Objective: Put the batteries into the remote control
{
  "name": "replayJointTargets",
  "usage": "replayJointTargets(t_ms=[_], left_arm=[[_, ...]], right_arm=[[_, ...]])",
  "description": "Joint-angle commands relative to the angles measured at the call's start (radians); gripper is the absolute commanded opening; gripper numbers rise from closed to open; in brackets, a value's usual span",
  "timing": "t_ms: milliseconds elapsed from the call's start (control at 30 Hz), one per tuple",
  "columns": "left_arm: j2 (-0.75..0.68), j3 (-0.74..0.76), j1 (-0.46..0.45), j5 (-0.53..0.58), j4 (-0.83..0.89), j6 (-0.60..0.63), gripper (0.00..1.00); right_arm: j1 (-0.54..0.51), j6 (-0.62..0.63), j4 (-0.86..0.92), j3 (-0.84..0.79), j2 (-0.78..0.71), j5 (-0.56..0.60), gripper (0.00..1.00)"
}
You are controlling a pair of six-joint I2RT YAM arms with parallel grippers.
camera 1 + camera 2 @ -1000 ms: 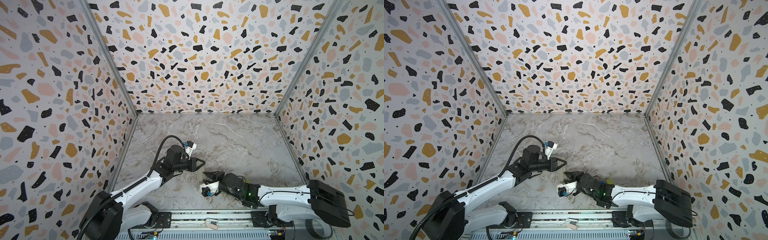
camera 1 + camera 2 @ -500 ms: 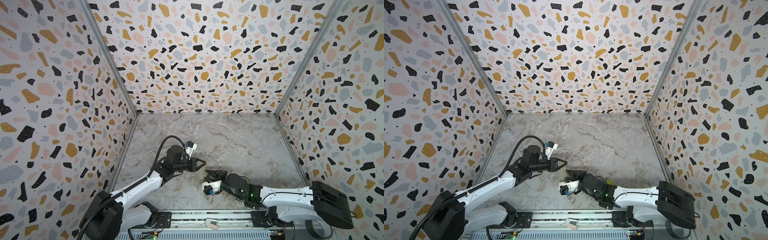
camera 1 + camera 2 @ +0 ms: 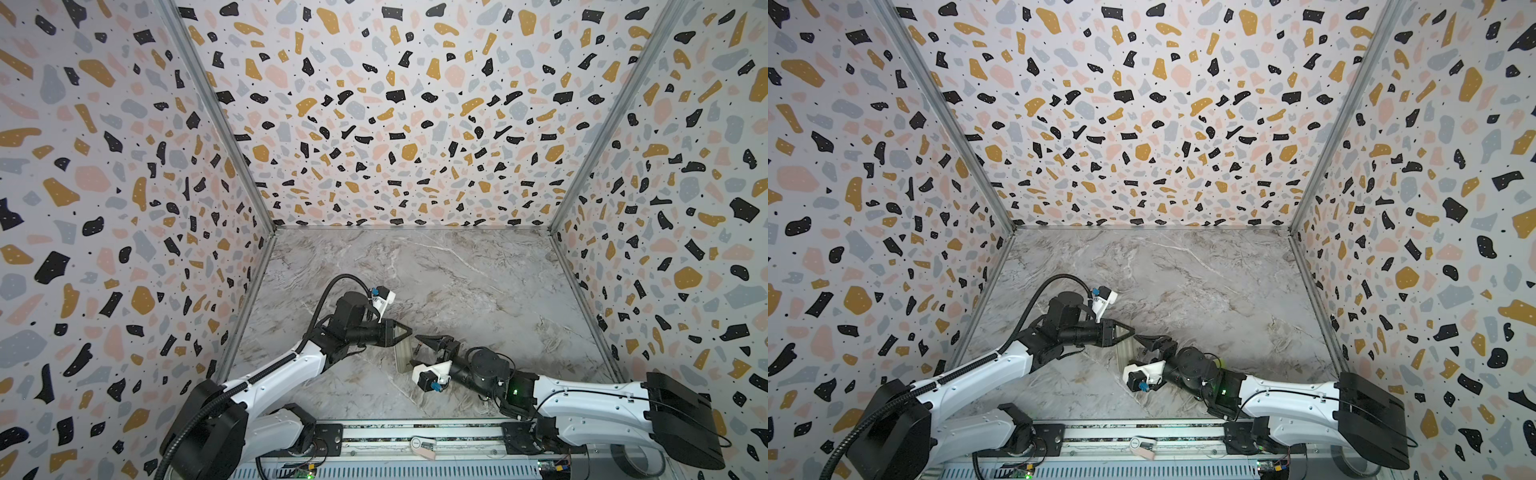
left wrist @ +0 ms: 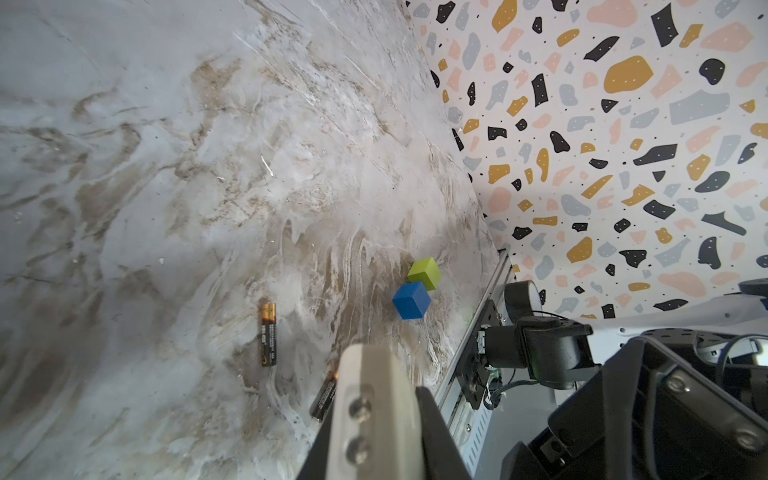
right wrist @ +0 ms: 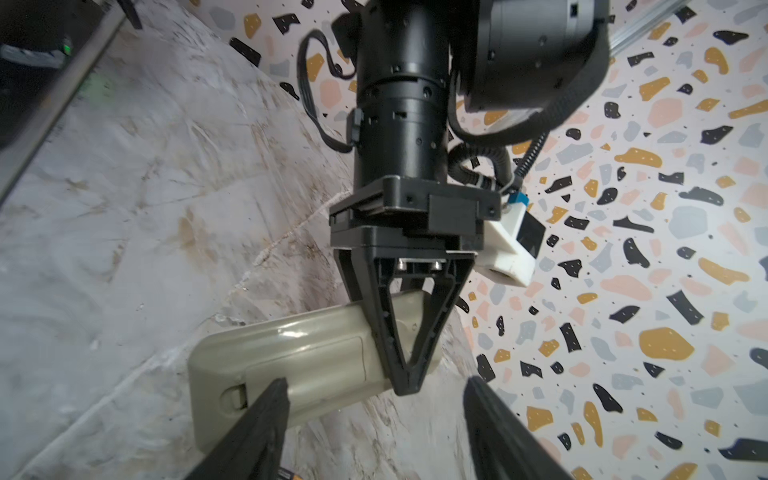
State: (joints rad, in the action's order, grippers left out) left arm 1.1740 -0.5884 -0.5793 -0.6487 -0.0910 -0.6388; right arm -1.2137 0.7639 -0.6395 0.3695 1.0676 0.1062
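i am working over a marbled desk (image 4: 166,166). my left end effector (image 5: 409,388) is clamping one end of the remote control (image 5: 299,357), and its back is facing my right end effector (image 3: 417,344), which is hovering with jaws spread. the battery cover is looking shut, so i am judging that unlatching comes next. the batteries (image 4: 268,334) are lying loose on the desk near a blue cube (image 4: 411,300) and a green cube (image 4: 424,272), and nothing is blocking them.

Holds left arm low, stretched toward centre, with left gripper (image 3: 407,331) pinched shut on remote control (image 5: 307,353). Points right gripper (image 3: 419,345) back at it, spread wide, almost tip-to-tip.
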Motion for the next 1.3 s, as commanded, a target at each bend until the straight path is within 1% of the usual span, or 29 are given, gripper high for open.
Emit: replayJointTargets(t_ms=[0, 100, 267, 833, 1133, 1267], left_arm=[[0.01, 0.015, -0.001, -0.102, -0.059, 0.022, 0.0], [0.011, 0.021, -0.001, -0.139, -0.067, 0.033, 0.0], [-0.004, 0.017, -0.001, -0.14, -0.023, 0.063, 0.0], [0.0, 0.019, -0.001, -0.135, -0.026, 0.054, 0.0], [0.001, 0.022, -0.001, -0.141, -0.044, 0.04, 0.0], [0.001, 0.026, -0.001, -0.141, -0.044, 0.037, 0.0]], right_arm=[[0.001, -0.032, 0.034, 0.005, -0.014, -0.085, 0.78], [0.001, -0.025, 0.045, 0.015, -0.007, -0.093, 0.8], [0.001, -0.015, 0.051, 0.018, 0.011, -0.074, 0.82], [-0.005, 0.015, 0.039, 0.054, 0.104, -0.005, 0.82], [-0.007, 0.032, 0.018, 0.056, 0.123, 0.049, 0.82], [-0.019, 0.049, -0.004, 0.056, 0.146, 0.099, 0.81]])
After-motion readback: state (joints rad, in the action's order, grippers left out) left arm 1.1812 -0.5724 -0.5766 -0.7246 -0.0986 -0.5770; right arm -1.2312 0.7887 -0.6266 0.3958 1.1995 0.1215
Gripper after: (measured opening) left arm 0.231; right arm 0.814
